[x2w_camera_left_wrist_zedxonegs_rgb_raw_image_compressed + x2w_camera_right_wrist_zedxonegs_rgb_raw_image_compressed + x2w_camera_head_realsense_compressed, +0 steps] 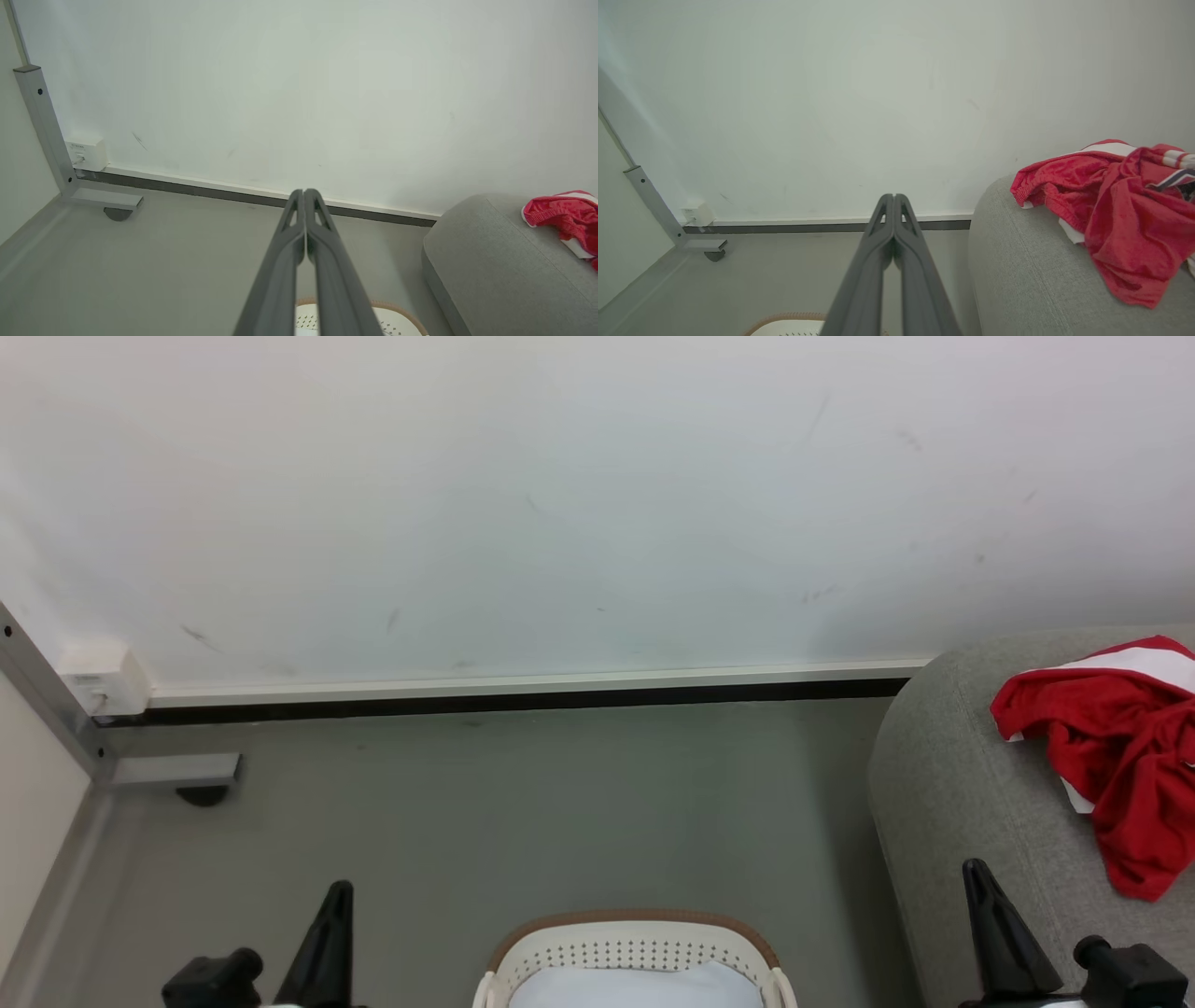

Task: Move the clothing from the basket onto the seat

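Red clothing with white bands lies crumpled on the grey seat at the right; the right wrist view shows the clothing with a dark-striped trim at its far side. The cream basket with a tan rim stands on the floor at the bottom centre, with plain white cloth inside. My left gripper points up at the lower left, shut and empty. My right gripper rises in front of the seat's near edge, also shut with nothing in it.
A white wall with a dark skirting strip closes the far side. A grey metal frame leg with a caster and a white wall socket stand at the left corner. Grey floor lies between basket and wall.
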`<state>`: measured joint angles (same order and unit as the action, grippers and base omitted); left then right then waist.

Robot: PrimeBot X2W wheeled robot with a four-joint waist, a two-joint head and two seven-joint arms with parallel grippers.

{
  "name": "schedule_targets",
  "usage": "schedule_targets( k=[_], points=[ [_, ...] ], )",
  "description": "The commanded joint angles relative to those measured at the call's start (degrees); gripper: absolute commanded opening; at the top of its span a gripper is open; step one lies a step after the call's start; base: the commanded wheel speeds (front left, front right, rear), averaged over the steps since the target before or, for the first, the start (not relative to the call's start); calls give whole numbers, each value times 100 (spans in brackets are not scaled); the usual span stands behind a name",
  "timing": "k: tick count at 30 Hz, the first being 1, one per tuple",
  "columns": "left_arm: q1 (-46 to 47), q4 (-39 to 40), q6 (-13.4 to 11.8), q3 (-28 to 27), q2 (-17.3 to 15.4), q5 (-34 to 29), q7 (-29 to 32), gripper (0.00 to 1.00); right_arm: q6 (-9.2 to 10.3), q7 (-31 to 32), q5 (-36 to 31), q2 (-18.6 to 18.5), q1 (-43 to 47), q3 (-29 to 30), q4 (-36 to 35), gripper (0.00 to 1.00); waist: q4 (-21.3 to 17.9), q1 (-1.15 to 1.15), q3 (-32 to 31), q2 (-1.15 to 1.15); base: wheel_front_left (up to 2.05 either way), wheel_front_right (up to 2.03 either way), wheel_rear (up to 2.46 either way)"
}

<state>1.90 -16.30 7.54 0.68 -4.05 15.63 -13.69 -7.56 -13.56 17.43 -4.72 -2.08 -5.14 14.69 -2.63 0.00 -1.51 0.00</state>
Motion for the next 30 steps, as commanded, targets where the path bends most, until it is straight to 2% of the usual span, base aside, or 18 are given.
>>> schedule_targets(
  k=[1,30],
  points=[
    [140,72,0,-56,-17,259,62,0,1,44,255,2,-107,56,-92,0,5,0,2,0,0,0,0],
    [226,379,-202,-280,30,2942,745,0,4,717,2911,17,-295,415,-52,0,67,0,34,0,0,0,0]
  ],
)
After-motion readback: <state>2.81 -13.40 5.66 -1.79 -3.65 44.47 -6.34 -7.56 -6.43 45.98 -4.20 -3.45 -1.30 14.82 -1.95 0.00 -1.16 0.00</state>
